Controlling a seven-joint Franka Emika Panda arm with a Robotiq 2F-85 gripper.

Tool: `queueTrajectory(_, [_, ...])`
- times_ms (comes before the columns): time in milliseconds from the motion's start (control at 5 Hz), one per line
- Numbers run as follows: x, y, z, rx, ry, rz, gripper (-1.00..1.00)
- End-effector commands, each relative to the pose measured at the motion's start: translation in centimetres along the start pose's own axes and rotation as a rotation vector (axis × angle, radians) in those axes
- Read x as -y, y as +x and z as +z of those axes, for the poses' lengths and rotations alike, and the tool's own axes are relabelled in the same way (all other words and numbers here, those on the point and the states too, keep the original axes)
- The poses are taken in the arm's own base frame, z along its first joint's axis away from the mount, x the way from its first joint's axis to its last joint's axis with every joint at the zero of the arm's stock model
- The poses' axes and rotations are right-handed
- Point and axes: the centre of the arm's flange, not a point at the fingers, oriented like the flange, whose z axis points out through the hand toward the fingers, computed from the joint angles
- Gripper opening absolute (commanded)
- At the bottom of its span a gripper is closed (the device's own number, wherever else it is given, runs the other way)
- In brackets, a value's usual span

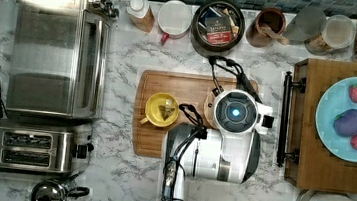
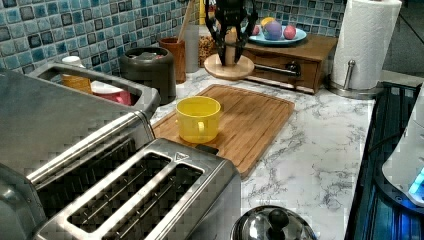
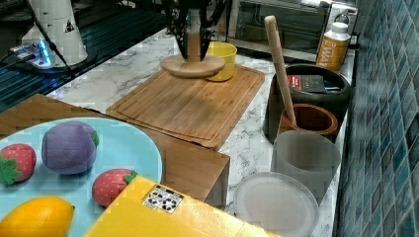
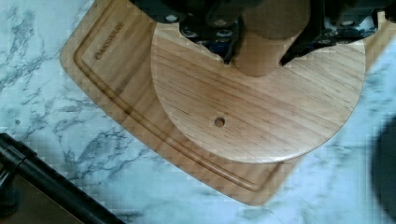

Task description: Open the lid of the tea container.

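Tool (image 2: 230,50): I have it clamped on the lid (image 4: 261,107) knob.
Lid: hanging above the cutting board (image 1: 178,88).
Tea container (image 1: 218,26): open, 12 o'clock in the top view.
Risk: lid could slip, strike the yellow cup (image 1: 161,110).

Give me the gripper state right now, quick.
Gripper: closed on the knob of the lid, holding it above the cutting board.

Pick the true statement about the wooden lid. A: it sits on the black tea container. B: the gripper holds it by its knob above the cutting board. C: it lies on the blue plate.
B: the gripper clamps the knob of the lid above the cutting board, leaving the tea container open.
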Motion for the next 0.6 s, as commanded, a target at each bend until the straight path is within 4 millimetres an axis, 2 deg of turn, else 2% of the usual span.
queueTrajectory(200, [7.1, -1.6, -18.7, -0.090, 0.251, -0.233, -1.00])
queueTrajectory(400, [7.8, -2.9, -19.9, -0.098, 0.255, -0.271, -1.00])
queueTrajectory(600, [7.2, -2.2, -20.7, -0.109, 0.226, -0.195, -1.00])
